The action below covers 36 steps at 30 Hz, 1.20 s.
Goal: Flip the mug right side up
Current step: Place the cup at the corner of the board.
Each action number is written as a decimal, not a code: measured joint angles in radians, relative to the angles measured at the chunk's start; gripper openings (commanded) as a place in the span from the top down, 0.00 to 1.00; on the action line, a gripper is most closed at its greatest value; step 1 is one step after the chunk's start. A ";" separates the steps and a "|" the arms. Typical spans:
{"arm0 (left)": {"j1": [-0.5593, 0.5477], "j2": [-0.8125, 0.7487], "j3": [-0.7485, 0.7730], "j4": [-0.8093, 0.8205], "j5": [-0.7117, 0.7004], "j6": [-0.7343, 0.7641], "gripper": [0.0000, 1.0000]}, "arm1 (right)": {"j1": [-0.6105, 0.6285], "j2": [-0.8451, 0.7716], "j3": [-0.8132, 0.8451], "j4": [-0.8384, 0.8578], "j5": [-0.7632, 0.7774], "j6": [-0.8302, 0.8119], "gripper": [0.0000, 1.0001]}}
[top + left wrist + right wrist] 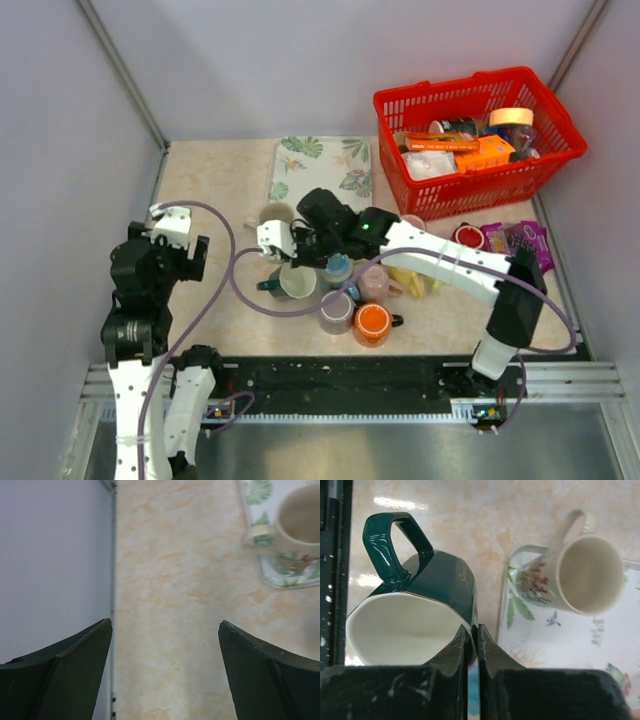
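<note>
Item: green mug (435, 595), white inside, held above the table (210, 180).
- Relative to hands: right hand (472, 647) is closed tight on the mug's rim, pinching the wall from inside and outside. The mouth faces up in the top view, with the handle on the side away from the grip. Left hand (165, 625) hangs well to the left of the mug with its jaws spread wide and nothing between them.
- Around the mug: a cream mug (585, 575) is just beyond it on a floral tray (580, 640). Four more mugs (355, 300) crowd its right side. A red basket (480, 190) stands far beyond, to the right.
</note>
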 measured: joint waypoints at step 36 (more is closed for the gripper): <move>0.021 0.031 0.080 -0.541 0.564 0.485 0.14 | -0.049 0.077 0.078 -0.134 -0.085 -0.091 0.34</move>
